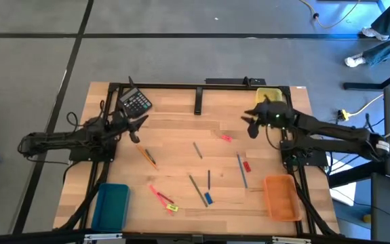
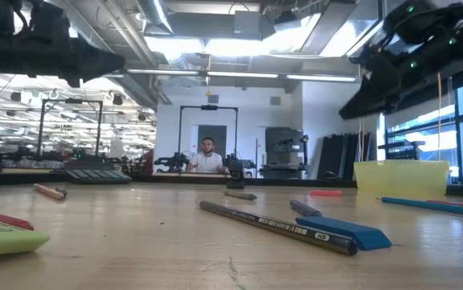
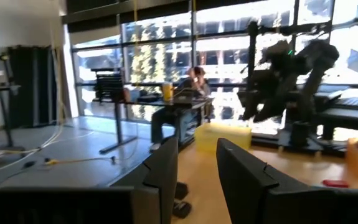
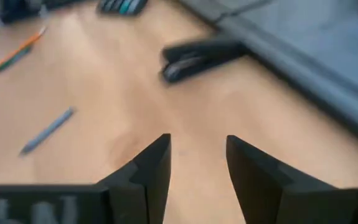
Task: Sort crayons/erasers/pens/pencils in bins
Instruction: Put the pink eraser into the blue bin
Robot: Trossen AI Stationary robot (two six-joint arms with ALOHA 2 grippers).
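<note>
- Pale wood planks make up the table (image 1: 181, 135), with grey floor around it; near to far is taken from the table-height camera.
- Nearest that camera, the teal bin (image 1: 110, 206) and the orange bin (image 1: 281, 196) sit at the two near corners, long axes running near to far. Neither shows in the low view.
- Between them lie a pink-red crayon (image 1: 159, 194) on a diagonal, its far end to the left, and a yellow-green eraser (image 1: 172, 207) touching its near end. In the low view that eraser (image 2: 2, 236) is cut off at the picture's edge.
- A dark pencil (image 2: 275, 227) slants across beside a short blue block (image 1: 208, 198).
- Mid-table, a red eraser (image 1: 247, 166) lies just beside a long blue stick (image 1: 241, 169) that runs roughly near to far.
- An orange pencil (image 1: 148, 156) lies diagonally near the left arm.
- Farther on, a small pink-red eraser (image 1: 226, 138) sits alone.
- The left gripper (image 1: 138, 125) hangs above the table near a black calculator (image 1: 135, 102), fingers parted and empty in its wrist view.
- The right gripper (image 1: 249, 125) hovers in front of the yellow bin (image 1: 269, 95) at the far right corner, jaws spread and holding nothing.
- The yellow bin's contents cannot be made out.
- A seated person (image 2: 208, 158) shows beyond the table.
</note>
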